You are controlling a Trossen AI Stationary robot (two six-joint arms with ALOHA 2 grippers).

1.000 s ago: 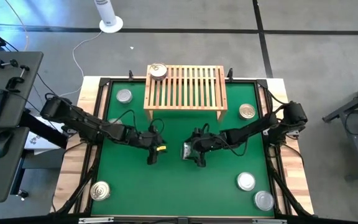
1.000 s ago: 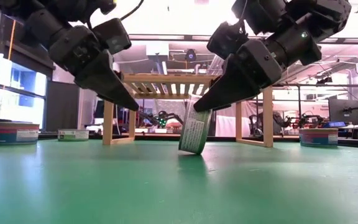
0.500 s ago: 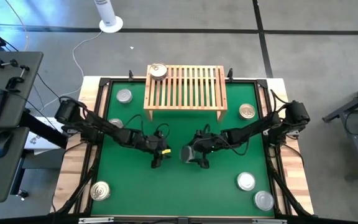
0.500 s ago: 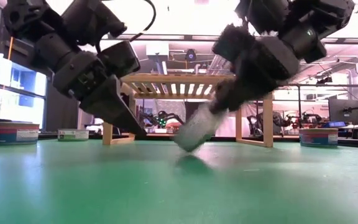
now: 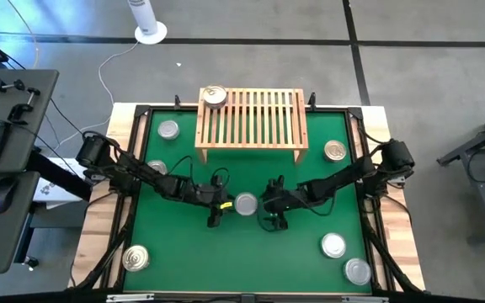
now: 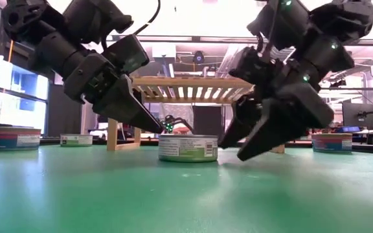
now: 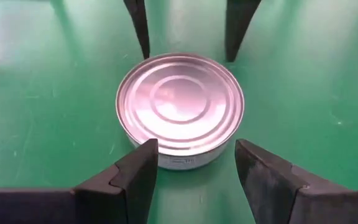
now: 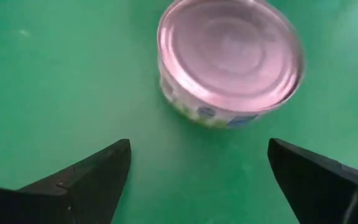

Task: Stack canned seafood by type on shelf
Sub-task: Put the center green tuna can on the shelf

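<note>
Green mat (image 5: 183, 252): covers the table, fills the middle of the high view, carries nearly all the tins.
Low light-wood slatted shelf (image 5: 251, 118): upper centre of the high view; bears only one round metal tin with a gold-tan ringed top (image 5: 214, 96) at its upper-left corner.
Left arm's gripper (image 5: 215, 213): centre of the high view, just left of the middle tin; fingers part-spread, tips at the tin's near rim on either side, gripping nothing.
Right arm's gripper (image 5: 273, 215): just right of the same tin; fingers spread wide, empty, tin lying clear ahead of them in the right wrist view.
Short round silver-topped tin (image 5: 246, 204): flat on the mat between both grippers, below the shelf in the frame, upright on its base in the low view (image 6: 188, 147).
Silver-topped tins still loose: two at upper left of the mat (image 5: 168, 130), two at lower right (image 5: 333, 245) (image 5: 357, 270).
Gold-ringed tins still loose: one at right of the shelf (image 5: 335, 151), one at lower left (image 5: 135, 257).
Done: judged barely begun, one tin shelved, no stack built.
Left: seven tins to lift and sort into two piles by top type.
</note>
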